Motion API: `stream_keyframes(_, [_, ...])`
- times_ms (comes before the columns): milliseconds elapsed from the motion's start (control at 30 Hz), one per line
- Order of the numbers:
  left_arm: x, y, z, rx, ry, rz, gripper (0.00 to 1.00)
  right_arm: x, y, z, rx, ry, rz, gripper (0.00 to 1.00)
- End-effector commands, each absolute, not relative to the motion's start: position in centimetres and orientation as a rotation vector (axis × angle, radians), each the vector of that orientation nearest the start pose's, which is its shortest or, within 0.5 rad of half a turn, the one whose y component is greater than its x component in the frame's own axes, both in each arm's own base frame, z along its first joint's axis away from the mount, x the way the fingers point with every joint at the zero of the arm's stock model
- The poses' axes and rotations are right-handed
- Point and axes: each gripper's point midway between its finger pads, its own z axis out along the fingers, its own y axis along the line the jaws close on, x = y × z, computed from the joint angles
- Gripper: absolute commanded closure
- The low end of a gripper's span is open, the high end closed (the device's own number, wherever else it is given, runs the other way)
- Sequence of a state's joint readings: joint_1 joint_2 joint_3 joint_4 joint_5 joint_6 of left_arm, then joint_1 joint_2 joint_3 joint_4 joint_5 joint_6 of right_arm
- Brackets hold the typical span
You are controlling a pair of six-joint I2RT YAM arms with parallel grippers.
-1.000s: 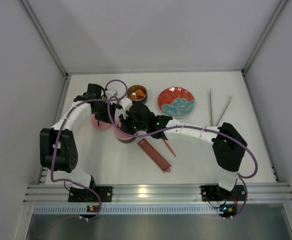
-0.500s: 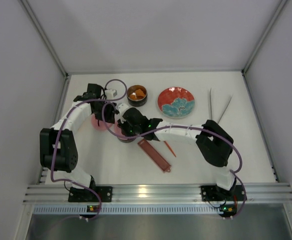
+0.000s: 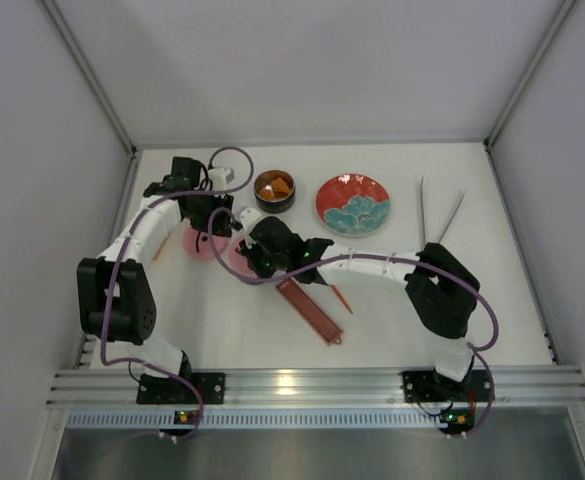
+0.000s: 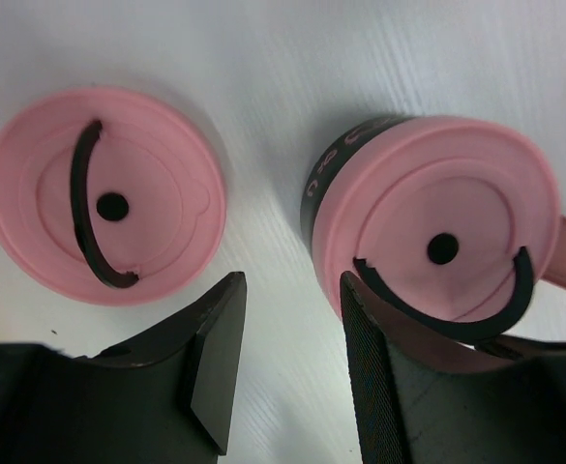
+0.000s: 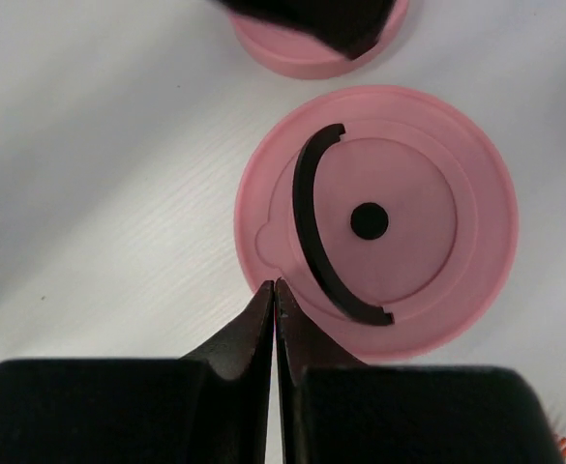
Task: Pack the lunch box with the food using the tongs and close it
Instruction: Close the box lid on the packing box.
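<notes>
Inspection, left to right, all positions referred to the lidded tin [image 4: 428,193].

1. An orange strip [image 3: 159,248] lies on the table well to the left of the lidded tin, beside the left arm's forearm.
2. The left gripper [image 4: 287,372] hangs just left of the lidded tin. Its claw is released, with a clear gap between the fingers and only bare table in that gap. The finger nearer the tin overlaps the tin's lid edge in the wrist view. I cannot tell whether it touches.
3. A loose lid [image 4: 157,208], pink and handle up, lies flat on the table just left of the lidded tin and apart from it.
4. The lidded tin is closed under its own pink lid. Seen from overhead it is largely covered by the right arm's wrist and a purple cable.
5. The right gripper [image 5: 275,295] sits at the tin's lid rim. Its claw is clenched, the fingers pressed together on nothing.
6. An open tin [image 3: 274,205] stands behind and slightly right of the lidded tin, and the orange-brown food [image 3: 275,185] is inside it.
7. A dark-red tray [image 3: 309,310] lies in front and to the right of the lidded tin, with an orange fork [image 3: 339,297] just beyond it.
8. A patterned plate [image 3: 322,205] sits further right and behind.
9. The tongs [image 3: 423,215] lie at the far right, well apart from the lidded tin and from both grippers. Nothing grips them.
</notes>
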State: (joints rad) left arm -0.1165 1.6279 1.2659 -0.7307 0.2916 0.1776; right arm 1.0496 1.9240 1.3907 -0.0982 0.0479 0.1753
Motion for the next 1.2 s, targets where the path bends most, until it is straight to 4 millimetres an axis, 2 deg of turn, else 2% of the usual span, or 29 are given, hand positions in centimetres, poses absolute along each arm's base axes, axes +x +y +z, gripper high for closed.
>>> stream_keyframes(0, [37.8, -10.2, 17.0, 0.537, 2.407, -0.437, 0.51, 25.4, 46.3, 19.3, -0.905, 1.887, 0.762, 1.0])
stream_keyframes(67, [38.1, -10.5, 17.5, 0.575, 2.381, -0.452, 0.51, 25.0, 45.6, 20.9, -0.883, 1.88, 0.815, 0.96])
stream_keyframes(133, [37.9, -10.9, 17.5, 0.636, 2.36, -0.476, 0.52, 25.3, 44.7, 20.6, -0.853, 1.904, 0.826, 0.93])
stream_keyframes(167, [37.7, -11.1, 17.4, 0.663, 2.357, -0.492, 0.53, 25.9, 43.9, 21.3, -0.819, 1.901, 0.836, 0.91])
stream_keyframes(200, [37.4, -11.2, 17.4, 0.727, 2.331, -0.5, 0.53, 26.2, 43.3, 20.7, -0.782, 1.931, 0.843, 0.85])
stream_keyframes(233, [37.0, -12.0, 17.6, 0.779, 2.297, -0.551, 0.54, 27.5, 42.4, 21.0, -0.725, 1.937, 0.836, 0.82])
stream_keyframes(300, [36.3, -12.5, 17.7, 0.914, 2.226, -0.574, 0.55, 28.8, 41.2, 20.1, -0.625, 1.993, 0.843, 0.76])
stream_keyframes(333, [35.8, -13.0, 17.8, 0.964, 2.194, -0.616, 0.57, 30.4, 40.2, 19.6, -0.564, 2.017, 0.833, 0.7])
stream_keyframes(400, [35.1, -13.2, 17.5, 1.114, 2.121, -0.623, 0.57, 31.4, 39.7, 18.6, -0.489, 2.067, 0.845, 0.63])
stream_keyframes(433, [34.7, -13.3, 17.4, 1.168, 2.091, -0.628, 0.57, 32.3, 39.4, 17.4, -0.466, 2.095, 0.826, 0.6])
stream_keyframes(500, [33.7, -13.5, 17.4, 1.336, 1.988, -0.634, 0.55, 33.3, 40.1, 17.6, -0.464, 2.078, 0.84, 0.56])
stream_keyframes(533, [33.2, -13.6, 17.5, 1.399, 1.937, -0.635, 0.54, 33.4, 40.4, 16.3, -0.474, 2.105, 0.832, 0.55])
stream_keyframes(600, [31.7, -14.0, 17.5, 1.592, 1.763, -0.652, 0.52, 33.7, 41.0, 16.1, -0.469, 2.109, 0.852, 0.52])
stream_keyframes(667, [30.9, -14.5, 17.5, 1.705, 1.634, -0.651, 0.5, 33.9, 41.4, 15.3, -0.453, 2.118, 0.867, 0.51])
stream_keyframes(800, [30.5, -15.6, 16.7, 1.8, 1.564, -0.654, 0.51, 34.4, 42.0, 13.8, -0.455, 2.145, 0.877, 0.5])
stream_keyframes(900, [29.9, -16.3, 15.3, 1.87, 1.544, -0.651, 0.57, 34.7, 42.4, 11.8, -0.458, 2.181, 0.875, 0.51])
stream_keyframes(1000, [29.7, -16.6, 14.6, 1.874, 1.552, -0.664, 0.61, 34.8, 42.7, 11.1, -0.464, 2.191, 0.878, 0.52])
stream_keyframes(1067, [29.3, -16.5, 13.7, 1.902, 1.554, -0.659, 0.67, 34.7, 42.7, 9.6, -0.477, 2.224, 0.866, 0.54])
stream_keyframes(1167, [28.4, -16.0, 12.5, 1.953, 1.555, -0.647, 0.73, 34.4, 42.3, 8.5, -0.477, 2.25, 0.853, 0.57])
